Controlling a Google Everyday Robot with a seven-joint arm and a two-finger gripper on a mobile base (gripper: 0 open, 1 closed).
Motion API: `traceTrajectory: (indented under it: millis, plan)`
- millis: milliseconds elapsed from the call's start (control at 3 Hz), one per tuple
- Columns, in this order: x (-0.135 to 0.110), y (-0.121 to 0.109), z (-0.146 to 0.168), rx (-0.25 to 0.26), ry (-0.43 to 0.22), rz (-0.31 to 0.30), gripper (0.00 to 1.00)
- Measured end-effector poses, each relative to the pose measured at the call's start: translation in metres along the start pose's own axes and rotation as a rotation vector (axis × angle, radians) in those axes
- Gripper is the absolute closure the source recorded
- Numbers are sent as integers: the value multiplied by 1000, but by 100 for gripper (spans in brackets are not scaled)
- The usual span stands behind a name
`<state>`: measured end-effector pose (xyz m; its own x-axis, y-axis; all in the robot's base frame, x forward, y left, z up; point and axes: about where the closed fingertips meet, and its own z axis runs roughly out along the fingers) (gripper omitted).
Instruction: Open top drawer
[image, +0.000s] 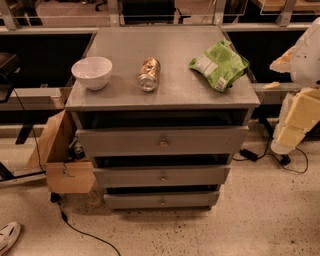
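The top drawer (120, 142) is the widest grey front of the three, just under the cabinet's top, with a small brass knob (163, 142) at its centre. A dark gap shows between this front and the cabinet top (175, 85). Two shorter, narrower grey drawer fronts sit below it (130, 176) (130, 201). My gripper (294, 125) is at the right edge of the view, pale yellow and white, to the right of the cabinet well above the top drawer's height and well apart from the knob.
On the cabinet top stand a white bowl (92, 72), a can lying on its side (149, 74) and a green snack bag (219, 65). An open cardboard box (62, 155) leans at the cabinet's left. Cables (260, 156) run on the speckled floor. A shoe (7, 236) shows at the bottom left.
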<state>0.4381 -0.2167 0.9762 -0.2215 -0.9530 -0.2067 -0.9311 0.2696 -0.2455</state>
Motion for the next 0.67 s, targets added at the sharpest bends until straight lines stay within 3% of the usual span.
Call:
traceTrajectory:
  millis: [333, 667]
  plan:
    - [0, 0, 0, 0, 0, 0, 0]
    - [0, -6, 12, 13, -65, 9, 0]
